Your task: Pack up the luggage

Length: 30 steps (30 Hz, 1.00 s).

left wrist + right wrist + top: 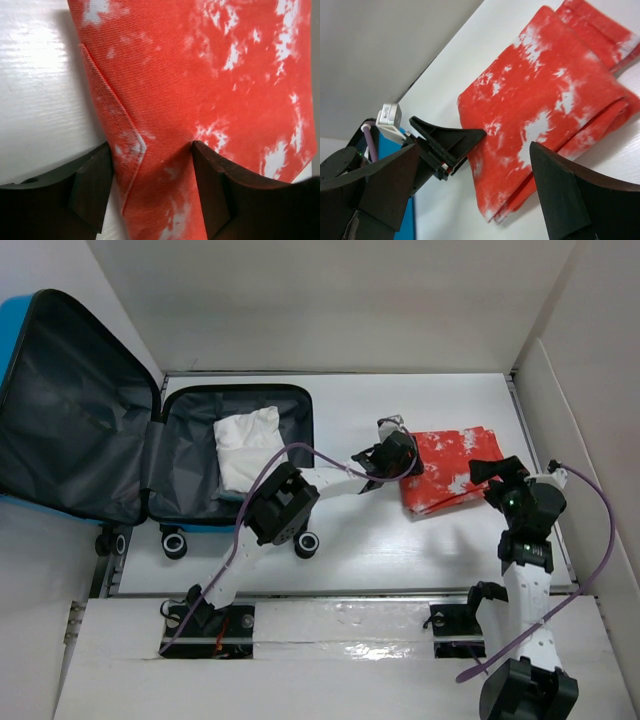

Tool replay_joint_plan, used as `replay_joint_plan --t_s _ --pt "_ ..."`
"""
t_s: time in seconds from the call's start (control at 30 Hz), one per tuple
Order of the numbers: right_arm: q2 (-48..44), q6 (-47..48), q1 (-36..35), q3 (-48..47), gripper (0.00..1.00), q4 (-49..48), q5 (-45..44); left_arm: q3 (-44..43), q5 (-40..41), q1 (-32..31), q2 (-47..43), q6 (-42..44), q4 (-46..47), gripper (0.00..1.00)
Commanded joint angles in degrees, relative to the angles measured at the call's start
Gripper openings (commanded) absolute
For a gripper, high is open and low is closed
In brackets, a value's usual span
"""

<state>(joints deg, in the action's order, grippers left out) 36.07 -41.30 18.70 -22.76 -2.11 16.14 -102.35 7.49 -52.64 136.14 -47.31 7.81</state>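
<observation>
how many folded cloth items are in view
2. A white one lies in the open luggage; a red-and-white one lies on the table to its right. Others may be hidden beneath.

Top view: overhead, far, whole table (pixel 380 540). Wrist views: close, both facing red cloth (pixel 535 115), also visible overhead.

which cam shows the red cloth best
Right wrist: the red cloth is large in the view, its folded layers plain, one corner cropped. Top external shows it small, the left pincer over its left edge. Left wrist shows only a close patch between and beyond that pincer's fingers.
</observation>
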Motion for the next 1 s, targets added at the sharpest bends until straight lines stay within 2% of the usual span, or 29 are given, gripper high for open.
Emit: replay_joint_plan --t_s 0.0,0.03,0.1,0.13,0.17,0.43,0.47,0.7,0.73,0.8,0.83,0.93,0.97 --pt "0.3 2.2 -0.6 -2.5 0.97 -2.1 2.5 -0.9 -1.4 -1.7 1.7 -1.4 -1.3 0.57" --pt "0.7 2.2 -1.1 -2.5 0.96 -2.8 3.2 -0.5 -1.9 -1.7 1.5 -1.2 -0.3 0.41" --pt "0.8 2.6 -1.1 -2.7 0.95 -3.5 4.9 0.6 -3.3 -1.1 0.4 -0.4 2.3 0.24" --pt "0.8 3.1 -1.1 -3.4 0.95 -3.2 5.2 0.9 -3.7 -1.1 -0.3 0.3 2.9 0.08" --pt "0.6 3.4 -1.1 -3.9 0.95 -2.8 5.3 1.7 -3.6 -0.4 -1.4 2.0 3.4 0.01" --pt "-1.7 3.8 -2.7 -3.8 0.94 -4.7 5.8 1.1 -7.1 5.3 -18.7 16.9 -2.2 0.0" --pt "-1.8 3.8 -2.7 -3.7 0.94 -4.8 5.8 0.8 -9.9 6.2 -20.6 18.4 -3.3 0.0" --pt "-1.4 3.9 -5.2 -2.7 0.94 -7.0 6.7 3.2 -14.4 18.3 -37.2 25.9 -16.7 0.0" --pt "-1.4 4.1 -5.2 -2.8 0.94 -6.9 7.1 4.8 -15.9 22.5 -38.9 25.8 -17.3 0.0" --pt "-1.8 4.4 -5.2 -2.7 0.94 -6.4 7.2 12.7 -17.3 26.9 -44.6 25.9 -17.2 0.0" --pt "-2.0 4.5 -5.2 -2.7 0.94 -6.2 7.3 15.0 -17.2 31.2 -46.2 26.3 -17.8 0.0" --pt "-2.9 4.6 -5.2 -2.6 0.94 -6.4 7.2 25.2 -16.6 38.5 -51.9 27.8 -18.9 0.0" --pt "-2.9 4.6 -5.2 -2.6 0.94 -6.5 7.4 31.4 -16.9 43.6 -53.5 27.8 -17.9 0.0"
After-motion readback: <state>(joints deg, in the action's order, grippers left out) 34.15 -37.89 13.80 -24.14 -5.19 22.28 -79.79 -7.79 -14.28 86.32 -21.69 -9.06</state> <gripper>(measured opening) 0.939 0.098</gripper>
